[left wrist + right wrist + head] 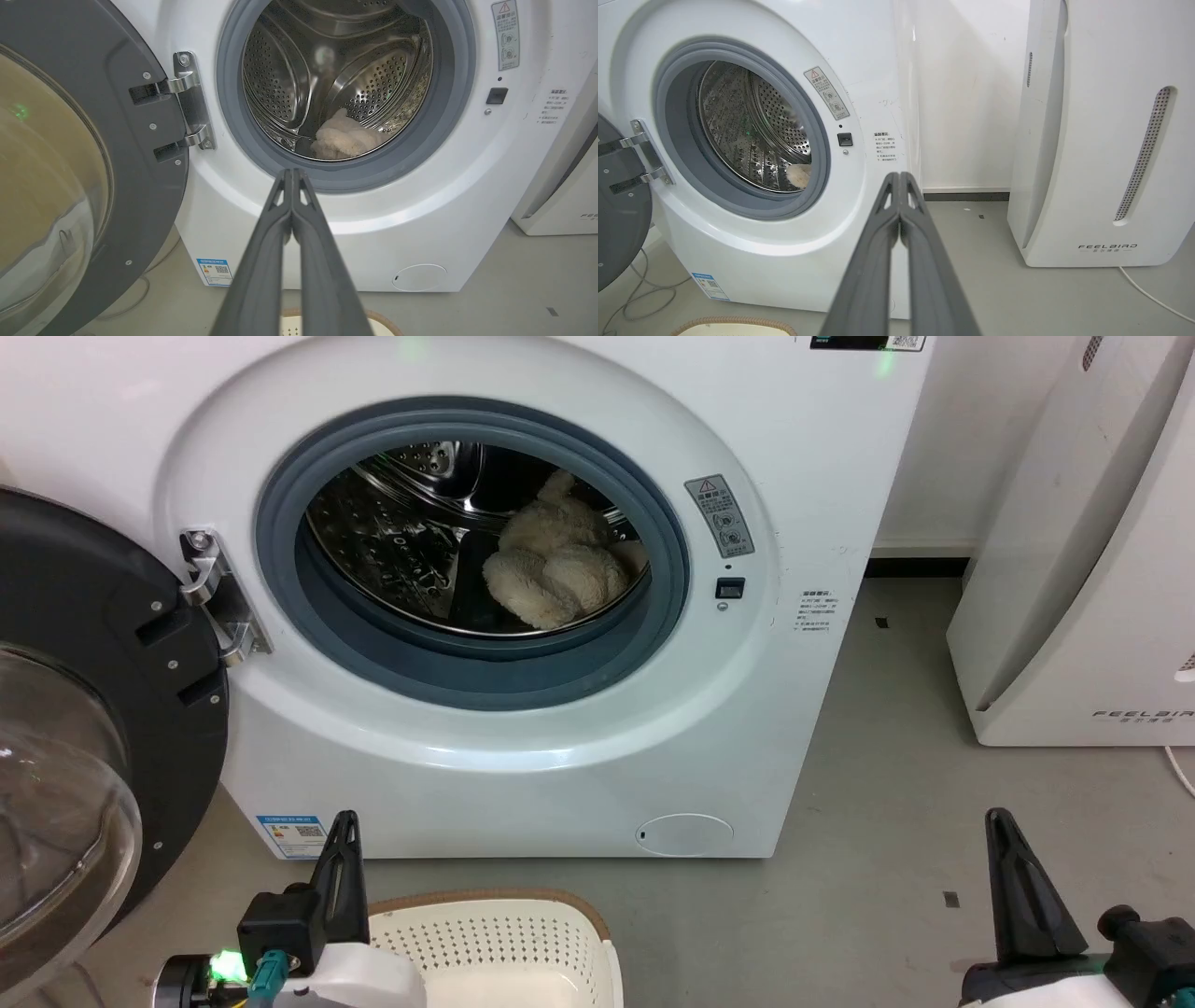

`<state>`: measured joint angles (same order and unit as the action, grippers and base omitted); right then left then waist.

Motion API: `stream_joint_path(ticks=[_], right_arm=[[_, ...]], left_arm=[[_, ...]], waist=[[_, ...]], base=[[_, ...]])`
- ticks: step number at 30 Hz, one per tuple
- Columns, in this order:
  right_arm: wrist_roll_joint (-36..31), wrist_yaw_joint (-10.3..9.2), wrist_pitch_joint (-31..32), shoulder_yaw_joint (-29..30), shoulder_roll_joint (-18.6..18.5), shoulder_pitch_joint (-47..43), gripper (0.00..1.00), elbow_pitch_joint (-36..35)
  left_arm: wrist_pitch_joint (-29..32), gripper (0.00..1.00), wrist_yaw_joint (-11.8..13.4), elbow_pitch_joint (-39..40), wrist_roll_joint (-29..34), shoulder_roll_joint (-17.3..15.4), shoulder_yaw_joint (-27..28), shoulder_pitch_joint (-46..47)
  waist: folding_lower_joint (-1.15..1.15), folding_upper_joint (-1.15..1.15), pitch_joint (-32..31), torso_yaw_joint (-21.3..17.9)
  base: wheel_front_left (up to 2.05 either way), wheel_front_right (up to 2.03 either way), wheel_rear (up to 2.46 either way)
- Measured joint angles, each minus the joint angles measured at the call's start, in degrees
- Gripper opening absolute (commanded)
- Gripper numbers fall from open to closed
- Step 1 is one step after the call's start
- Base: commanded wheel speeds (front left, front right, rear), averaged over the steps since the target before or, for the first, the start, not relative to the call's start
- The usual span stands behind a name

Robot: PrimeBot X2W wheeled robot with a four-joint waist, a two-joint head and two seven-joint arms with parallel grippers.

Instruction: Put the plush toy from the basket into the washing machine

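Observation:
The beige plush toy (553, 571) lies inside the steel drum of the white washing machine (523, 747), low and to the right; it also shows as a pale fluffy heap (343, 137) and a small tuft (799, 174). The black-framed glass door (84, 709) hangs wide open on the left. The cream basket (504, 943) stands on the floor before the washer, nothing visible in the part of it that shows. My left gripper (342, 831) is shut and holds nothing, just left of the basket. My right gripper (1001, 829) is shut too, over the floor at lower right.
A tall white FEELBIRD appliance (1083, 569) stands right of the washer, with a white cable (1153, 294) on the grey floor. Grey cables (640, 294) lie under the open door. A strip of bare floor (896, 784) runs between the washer and that appliance.

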<state>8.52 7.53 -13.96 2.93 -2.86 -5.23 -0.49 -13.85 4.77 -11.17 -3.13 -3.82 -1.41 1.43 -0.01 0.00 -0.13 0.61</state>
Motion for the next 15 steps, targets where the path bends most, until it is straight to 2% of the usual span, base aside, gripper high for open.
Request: stream_joint_path(ticks=[15], right_arm=[[-1.21, 0.00, 2.27, -0.44, 0.00, 0.29, 0.00, 0.01]], left_arm=[[2.27, 0.00, -0.77, 1.70, 0.27, 0.03, 0.15, 0.00]], waist=[[0.01, 0.00, 0.03, -0.10]], base=[[0.00, 0.00, 0.00]])
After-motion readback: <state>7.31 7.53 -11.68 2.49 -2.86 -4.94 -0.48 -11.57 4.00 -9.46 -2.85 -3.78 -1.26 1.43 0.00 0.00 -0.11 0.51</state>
